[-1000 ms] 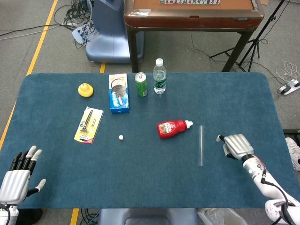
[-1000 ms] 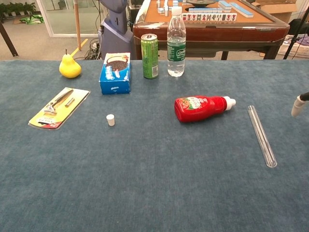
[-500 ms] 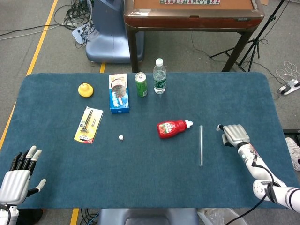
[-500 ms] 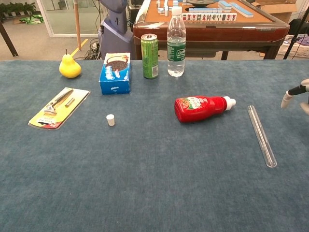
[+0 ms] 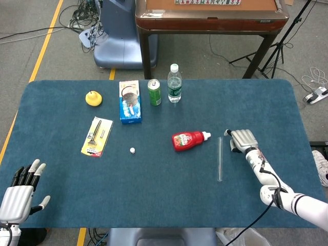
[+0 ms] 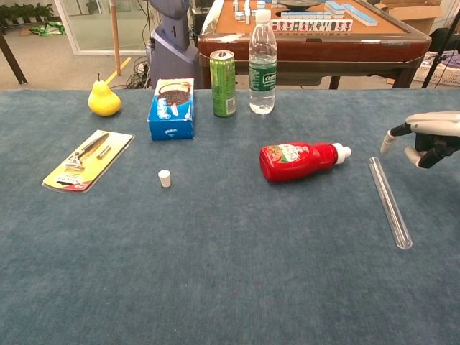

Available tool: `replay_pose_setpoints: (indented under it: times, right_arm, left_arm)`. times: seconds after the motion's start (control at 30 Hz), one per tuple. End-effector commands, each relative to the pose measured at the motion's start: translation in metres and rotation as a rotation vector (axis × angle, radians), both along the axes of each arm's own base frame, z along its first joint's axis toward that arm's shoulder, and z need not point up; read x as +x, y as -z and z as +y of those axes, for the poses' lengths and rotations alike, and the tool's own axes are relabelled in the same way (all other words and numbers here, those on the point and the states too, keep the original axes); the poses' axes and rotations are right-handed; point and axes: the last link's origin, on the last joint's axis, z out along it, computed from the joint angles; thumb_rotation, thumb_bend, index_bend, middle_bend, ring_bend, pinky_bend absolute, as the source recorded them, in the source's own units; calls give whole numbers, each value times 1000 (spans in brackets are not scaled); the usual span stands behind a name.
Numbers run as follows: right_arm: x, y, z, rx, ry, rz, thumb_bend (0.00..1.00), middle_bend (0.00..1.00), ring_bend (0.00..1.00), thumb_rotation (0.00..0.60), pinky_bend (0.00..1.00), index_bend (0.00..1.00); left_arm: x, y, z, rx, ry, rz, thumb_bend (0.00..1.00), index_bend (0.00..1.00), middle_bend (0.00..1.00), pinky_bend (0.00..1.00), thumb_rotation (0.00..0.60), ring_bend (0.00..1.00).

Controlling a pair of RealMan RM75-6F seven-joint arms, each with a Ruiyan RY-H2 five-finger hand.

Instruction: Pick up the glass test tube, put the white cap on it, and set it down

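The glass test tube (image 5: pixel 220 159) (image 6: pixel 389 201) lies flat on the blue table, running front to back, right of centre. The small white cap (image 5: pixel 132 150) (image 6: pixel 164 178) stands alone left of centre. My right hand (image 5: pixel 242 139) (image 6: pixel 424 134) hovers palm down just right of the tube's far end, fingers curled under, holding nothing and not touching the tube. My left hand (image 5: pixel 20 192) hovers above the near left corner with fingers spread and empty; only the head view shows it.
A red ketchup bottle (image 5: pixel 190 140) lies just left of the tube. At the back stand a water bottle (image 5: pixel 175 83), a green can (image 5: pixel 154 92), a blue cookie box (image 5: pixel 129 101) and a yellow pear (image 5: pixel 93 98). A razor pack (image 5: pixel 97 136) lies at left.
My right hand has moved left and away from me, from the table's right side to beside the tube's far end. The left hand and all objects have stayed put.
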Motion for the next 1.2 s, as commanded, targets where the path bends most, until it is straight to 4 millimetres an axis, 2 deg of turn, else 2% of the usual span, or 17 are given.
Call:
replay_pose_setpoints:
  times: [0.03,0.3,0.47,0.77,0.97,1.2]
  right_arm:
    - [2,3,-1,5,-2,-5,1000,1000,1000,600,1000,268]
    - [5,10,3,27,-10,-17,1000,1000,1000,600,1000,268]
    - [9,11,16,66,-18,-34,1000,1000,1000,600,1000,268]
    - [29,17,38,129,-59,-113,1000,1000,1000,600,1000,268]
    - [33,5,46,106,-101,-123,1000,1000,1000,600,1000,268]
    - [20,-12,61,100,-93,-79,1000,1000,1000,600,1000,268]
  left_arm:
    - [-1,0,0,-1,-2,0,204,0,0,0,600,0]
    - [0,1,0,-6,0,-1,204,0,0,0,600,0]
    - [-2,1,0,-3,-5,-4,204,0,0,0,600,0]
    - [0,3,2,-10,6,-8,204,0,0,0,600,0]
    - [-2,1,0,-7,1,-6,204,0,0,0,600,0]
    - [-1,3,1,-14,8,-8,204,0,0,0,600,0]
